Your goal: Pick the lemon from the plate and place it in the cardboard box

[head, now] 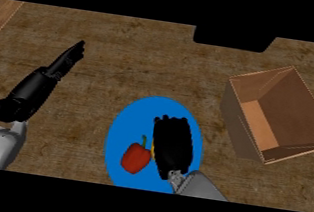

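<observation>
- The right hand (171, 145) sits over the blue plate (132, 119) in the lower middle of the frame, fingers curled down round the lemon (153, 149), of which only a yellow sliver shows at the hand's left edge.
- A red pepper (136, 157) lies on the plate just left of that hand.
- The open cardboard box (282, 115) stands at the right, apart from the plate.
- The left hand (63, 64) rests at the upper left, fingers straight.
</observation>
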`<state>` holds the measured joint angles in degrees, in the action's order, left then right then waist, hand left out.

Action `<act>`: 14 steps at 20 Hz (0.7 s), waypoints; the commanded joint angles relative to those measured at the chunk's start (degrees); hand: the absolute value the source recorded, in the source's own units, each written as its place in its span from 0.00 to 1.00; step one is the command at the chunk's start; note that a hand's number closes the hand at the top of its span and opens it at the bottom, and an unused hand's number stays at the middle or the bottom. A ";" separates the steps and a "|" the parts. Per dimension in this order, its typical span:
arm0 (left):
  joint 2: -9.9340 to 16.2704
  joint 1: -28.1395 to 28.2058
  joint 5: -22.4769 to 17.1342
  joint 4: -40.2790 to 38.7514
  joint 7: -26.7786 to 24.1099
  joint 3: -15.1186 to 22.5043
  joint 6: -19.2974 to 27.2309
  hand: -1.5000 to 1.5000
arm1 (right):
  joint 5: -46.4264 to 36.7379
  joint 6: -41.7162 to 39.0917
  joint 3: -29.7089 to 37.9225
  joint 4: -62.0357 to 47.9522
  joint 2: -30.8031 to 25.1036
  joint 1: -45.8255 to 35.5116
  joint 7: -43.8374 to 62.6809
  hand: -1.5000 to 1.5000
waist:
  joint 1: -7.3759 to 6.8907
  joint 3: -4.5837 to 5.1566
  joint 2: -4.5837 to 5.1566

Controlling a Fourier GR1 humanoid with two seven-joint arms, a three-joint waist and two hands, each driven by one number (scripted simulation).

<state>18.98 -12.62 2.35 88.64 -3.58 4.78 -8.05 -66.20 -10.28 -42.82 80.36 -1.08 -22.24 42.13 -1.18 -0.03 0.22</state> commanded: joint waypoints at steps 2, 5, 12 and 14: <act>-0.67 -0.95 0.27 -0.89 -1.78 1.03 -1.01 0.50 | 10.92 7.95 8.43 -9.91 1.04 -13.42 3.32 1.00 | -3.41 -0.03 1.16; -1.04 -4.07 0.07 -1.75 0.26 0.97 -1.48 0.50 | 11.83 11.78 7.91 -16.90 1.06 -24.48 4.57 1.00 | -3.40 0.02 0.86; -0.86 -3.17 1.46 -3.07 -0.27 -0.46 -0.84 0.50 | 14.79 12.22 3.14 -20.11 1.08 -39.19 11.69 1.00 | -0.97 0.08 0.02; 0.20 -4.30 0.17 -3.58 0.13 -1.84 -2.18 0.50 | 13.48 16.71 2.77 -20.57 1.08 -40.73 16.51 1.00 | -1.16 0.08 0.02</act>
<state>18.33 -15.18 3.37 86.49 -3.91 4.61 -9.17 -53.35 3.46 -38.67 60.29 -0.04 -57.28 51.70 -2.71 0.03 0.40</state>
